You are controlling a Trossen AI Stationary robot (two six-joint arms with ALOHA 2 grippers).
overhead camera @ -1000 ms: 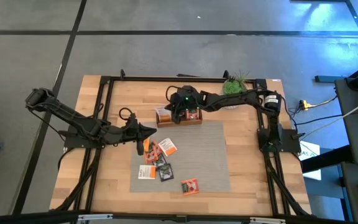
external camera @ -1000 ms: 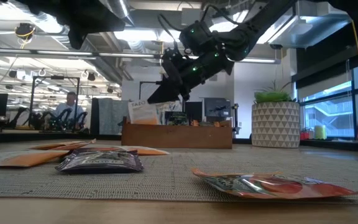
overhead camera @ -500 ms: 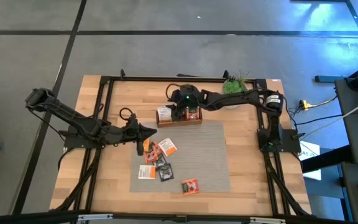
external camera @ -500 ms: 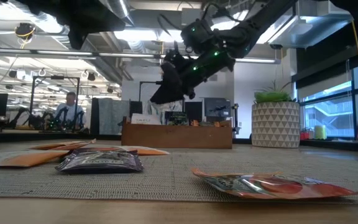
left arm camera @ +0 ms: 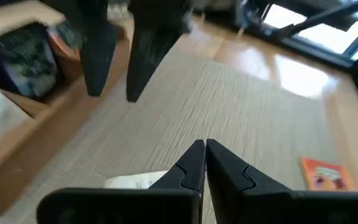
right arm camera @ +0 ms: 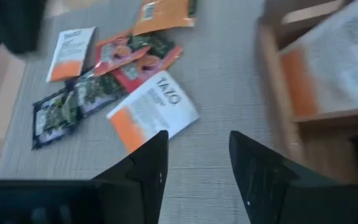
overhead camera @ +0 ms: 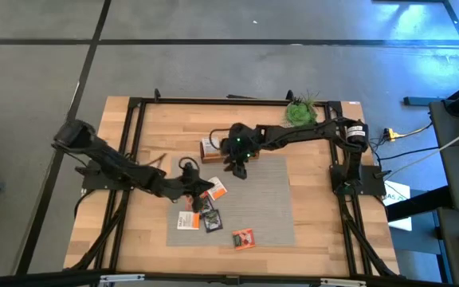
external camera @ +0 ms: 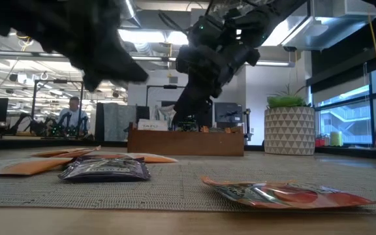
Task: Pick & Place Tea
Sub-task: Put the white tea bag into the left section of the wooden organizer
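Grey mat (overhead camera: 269,199): right pincer (overhead camera: 240,169) empty, agape by tray (overhead camera: 210,151); left pincer (overhead camera: 209,188) closed.

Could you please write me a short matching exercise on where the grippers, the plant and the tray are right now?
Things:
1. left gripper
2. right gripper
3. plant
4. tray

States or places:
A. at the mat's far edge, holding sachets
B. open, empty, above the mat by the tray
C. shut, over the heap of sachets
D. far right part of the table

Pairs: 1-C, 2-B, 3-D, 4-A
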